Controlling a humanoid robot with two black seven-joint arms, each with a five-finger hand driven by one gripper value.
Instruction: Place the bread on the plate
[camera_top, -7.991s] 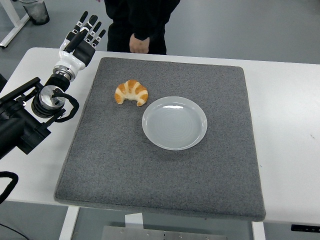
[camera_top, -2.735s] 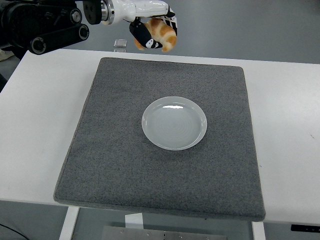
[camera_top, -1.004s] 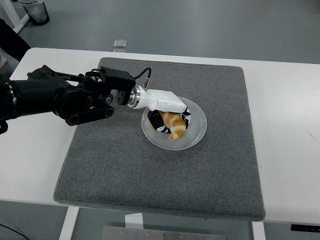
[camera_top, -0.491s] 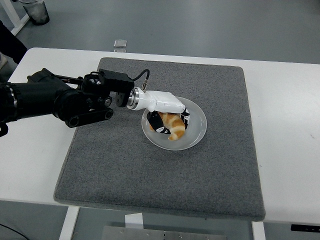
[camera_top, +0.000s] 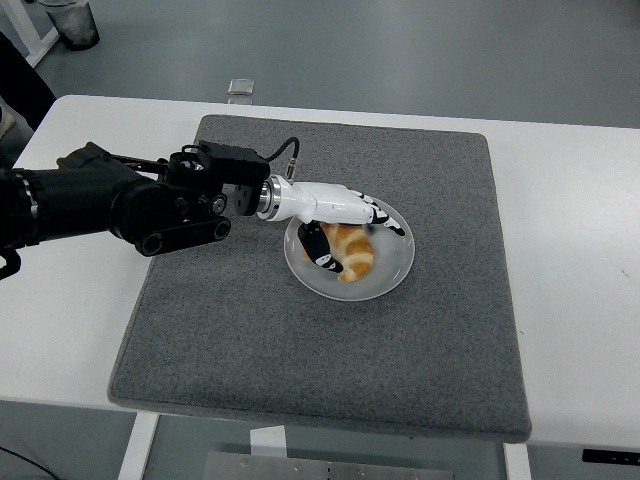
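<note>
A golden croissant (camera_top: 350, 252) lies on the white plate (camera_top: 396, 262) in the middle of the grey mat. My left hand (camera_top: 345, 222) reaches over the plate from the left on its black arm. Its white fingers (camera_top: 380, 214) are stretched out flat above the croissant, and the thumb (camera_top: 318, 246) hangs down at the bread's left side. The fingers no longer wrap the croissant. My right hand is out of view.
The grey mat (camera_top: 400, 350) covers most of the white table (camera_top: 570, 260). A small clear object (camera_top: 240, 88) sits at the table's far edge. A dark sleeve of a person (camera_top: 20, 75) shows at the upper left.
The left hand's fingers have uncurled from the croissant and spread out above it. The croissant now rests on the plate. The arm has moved over and down to the plate.
</note>
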